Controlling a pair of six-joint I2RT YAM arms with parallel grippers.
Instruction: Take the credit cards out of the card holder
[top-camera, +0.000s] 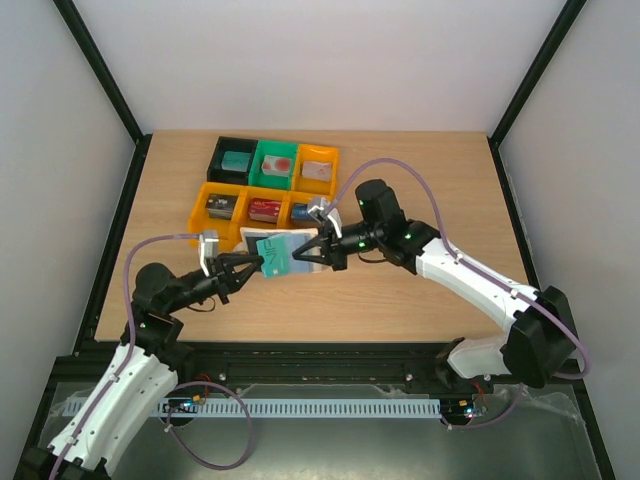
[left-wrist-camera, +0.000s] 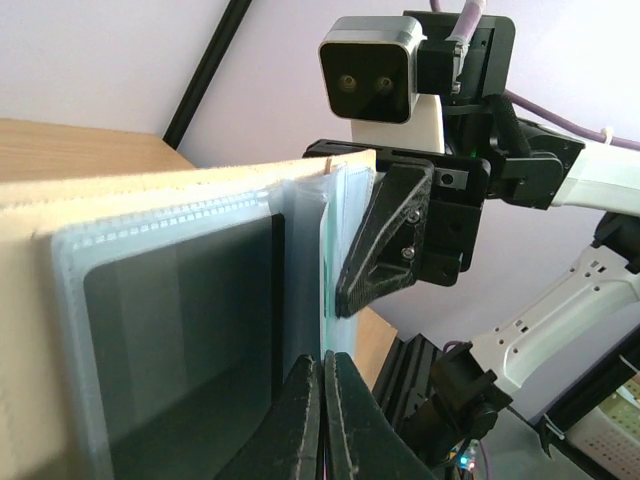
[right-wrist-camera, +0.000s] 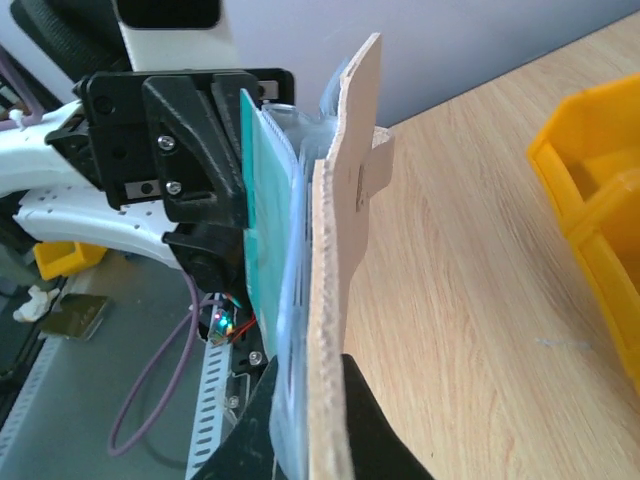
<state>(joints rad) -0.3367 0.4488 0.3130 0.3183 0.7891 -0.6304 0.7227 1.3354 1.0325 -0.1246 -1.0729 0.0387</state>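
Left gripper (top-camera: 247, 264) clamps the teal credit card and right gripper (top-camera: 306, 254) the open tan card holder (top-camera: 284, 241) above the desk (top-camera: 420, 200); other cards (top-camera: 237, 159) sit in orange, green and black bins (top-camera: 201, 205).

The two arms stretch inward from their bases, elbows bent, wrists levelled toward each other. Left tool (top-camera: 256, 264) and right tool (top-camera: 303, 254) (fingers pinched shut) face tip to tip, the left clamped on the teal card, the right on the card holder (top-camera: 272, 240) between them.

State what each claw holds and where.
Left claw grips the teal card's edge, right claw the card holder on the opposite, tan-cover edge.
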